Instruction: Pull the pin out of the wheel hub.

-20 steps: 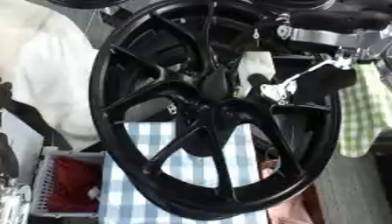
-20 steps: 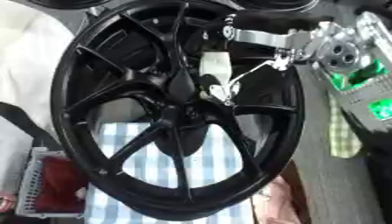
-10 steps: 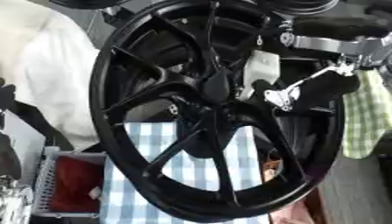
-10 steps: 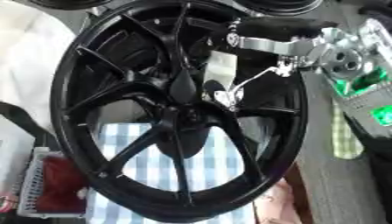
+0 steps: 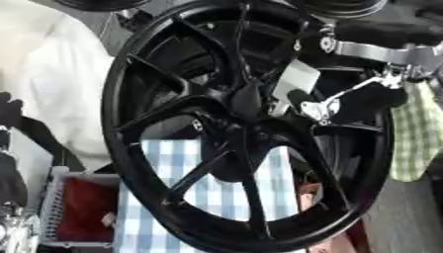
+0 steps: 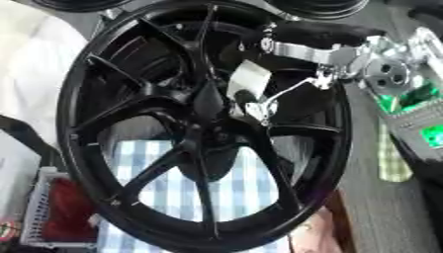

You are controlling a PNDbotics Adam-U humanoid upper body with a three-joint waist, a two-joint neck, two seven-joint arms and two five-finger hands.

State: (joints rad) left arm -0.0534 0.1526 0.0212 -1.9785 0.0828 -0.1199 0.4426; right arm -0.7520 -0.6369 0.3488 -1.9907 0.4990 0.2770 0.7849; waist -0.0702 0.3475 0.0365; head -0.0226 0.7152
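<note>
Black wheel hub point(image 5: 234, 128) unchanged; my right robot hand point(image 5: 325, 106) has shifted slightly, grasp state unclear.

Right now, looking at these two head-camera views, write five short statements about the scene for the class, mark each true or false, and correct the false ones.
1. The wheel is black with spokes. True.
2. The right hand reaches in among the spokes near the hub. True.
3. The cloth seen through the spokes is plain red. False: it is blue-and-white checked.
4. A basket with something red inside sits at lower left. True.
5. The wheel lies flat on the table. False: it stands upright, facing the camera.
</note>
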